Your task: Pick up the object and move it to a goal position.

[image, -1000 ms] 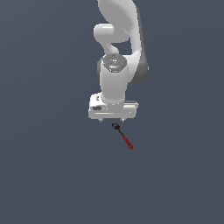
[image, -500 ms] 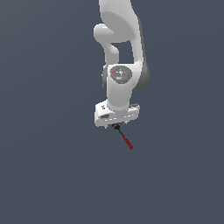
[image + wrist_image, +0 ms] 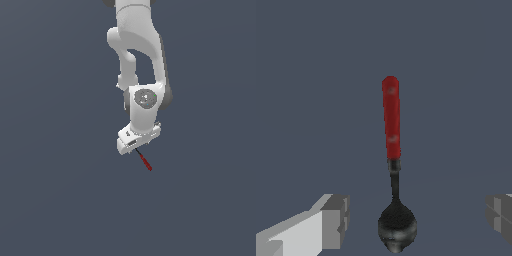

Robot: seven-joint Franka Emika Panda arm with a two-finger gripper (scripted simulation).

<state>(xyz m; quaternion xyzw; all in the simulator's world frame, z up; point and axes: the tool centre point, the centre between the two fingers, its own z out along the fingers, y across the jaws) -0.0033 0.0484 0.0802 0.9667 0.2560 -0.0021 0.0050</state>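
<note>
Fingers spread wide, gripping nothing; the gripper straddles the black bowl end of the object. Its long axis runs straight away from between the fingers, the glossy red handle farthest out. It lies flat on the plain matte grey worktop.

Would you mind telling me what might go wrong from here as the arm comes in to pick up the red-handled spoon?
1. The jaws stand wide open either side of the spoon, level with its black bowl, not the red handle; closing there may pinch it off-centre and let it pivot.
2. The spoon is thin and lies flat on the surface, so the fingers could push it aside or close above it.
3. In the exterior view the gripper hides the spoon's black bowl.
</note>
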